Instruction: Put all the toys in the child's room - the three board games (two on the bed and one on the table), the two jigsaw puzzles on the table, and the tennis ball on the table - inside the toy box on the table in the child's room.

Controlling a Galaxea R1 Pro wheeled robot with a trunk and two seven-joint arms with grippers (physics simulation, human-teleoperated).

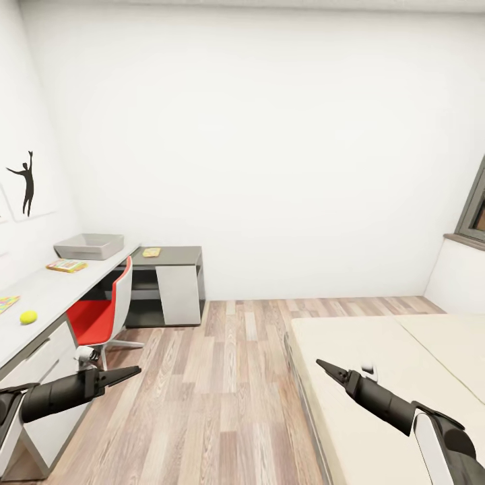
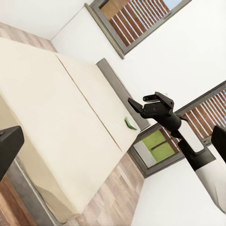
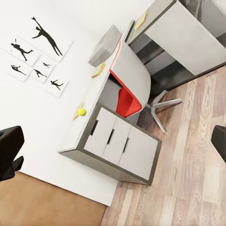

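Both hands, left [image 1: 133, 370] and right [image 1: 322, 364], look clenched and empty. Judged best: face the bed [image 1: 377, 350], then approach its green game [image 2: 130, 123] squarely.

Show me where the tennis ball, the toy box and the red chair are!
tennis ball [image 1: 27, 316]: head view, middle of the ball.
toy box [image 1: 88, 246]: head view, its front wall.
red chair [image 1: 89, 320]: head view, the red seat.

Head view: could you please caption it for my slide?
Both arms hover over the wood floor between table and bed.
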